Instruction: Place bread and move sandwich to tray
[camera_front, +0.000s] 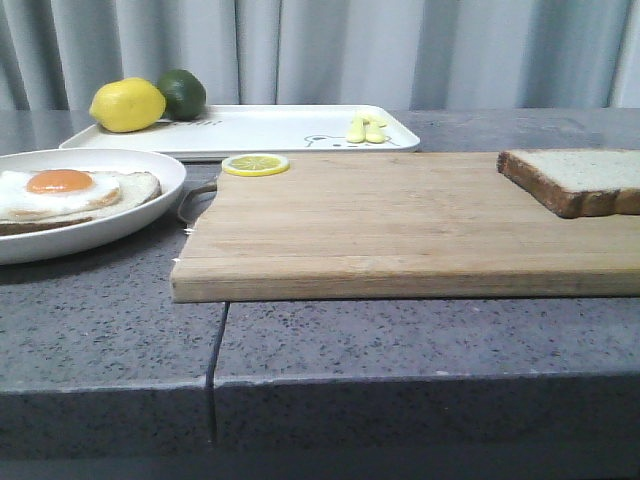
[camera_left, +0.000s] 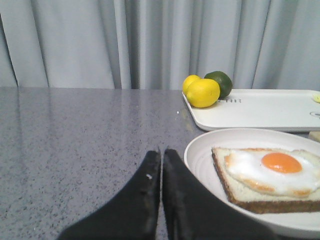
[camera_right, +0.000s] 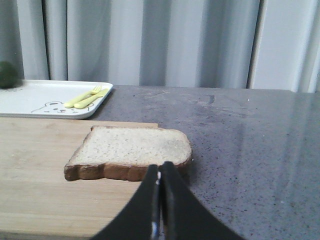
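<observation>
Bread (camera_front: 585, 178), one thick square slice, pale white with a dark brown crust, lies flat on the far right part of the long wooden cutting board (camera_front: 400, 230), with its outer edge hanging a little over the board's right end. Left of this board stands the shallow round white plate (camera_front: 150, 205) that carries the sandwich (camera_front: 75, 192), a brown-crusted slice with a fried egg on top. Behind the board lies the flat white rectangular tray (camera_front: 270, 128); a yellow lemon (camera_front: 127, 104) and a dark green lime (camera_front: 182, 93) sit on its left end and a small yellow fork and spoon (camera_front: 366, 129) on its right end. A thin lemon slice (camera_front: 255, 164) rests on the board's back left corner. All is on the grey speckled desk (camera_front: 110, 330).

I judge that the task has not started: no slice is on the egg. The next move calls for the right arm to spread its jaws and come down over the bread.

The right gripper (camera_right: 159, 172) is just in front of the bread, jaws pressed together, holding nothing. The left gripper (camera_left: 161, 160) is beside the plate, also closed and empty.
</observation>
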